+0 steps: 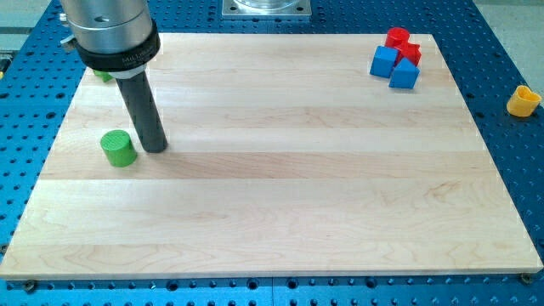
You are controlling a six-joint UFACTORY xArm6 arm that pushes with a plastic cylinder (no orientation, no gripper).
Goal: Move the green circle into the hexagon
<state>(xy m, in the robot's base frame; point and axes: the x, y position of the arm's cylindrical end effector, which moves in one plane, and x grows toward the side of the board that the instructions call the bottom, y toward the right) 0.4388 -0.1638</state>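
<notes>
The green circle (118, 148), a short green cylinder, stands on the wooden board (280, 212) near the view's left edge. My tip (155, 150) rests on the board just to the right of it, with a small gap between them. A yellow block (524, 100), perhaps the hexagon, lies off the board on the blue table at the view's far right. Its shape is hard to make out.
A cluster of two red blocks (401, 42) and two blue blocks (394, 67) sits at the board's top right. Another green block (102, 75) peeks out behind the arm's housing (113, 34) at the top left.
</notes>
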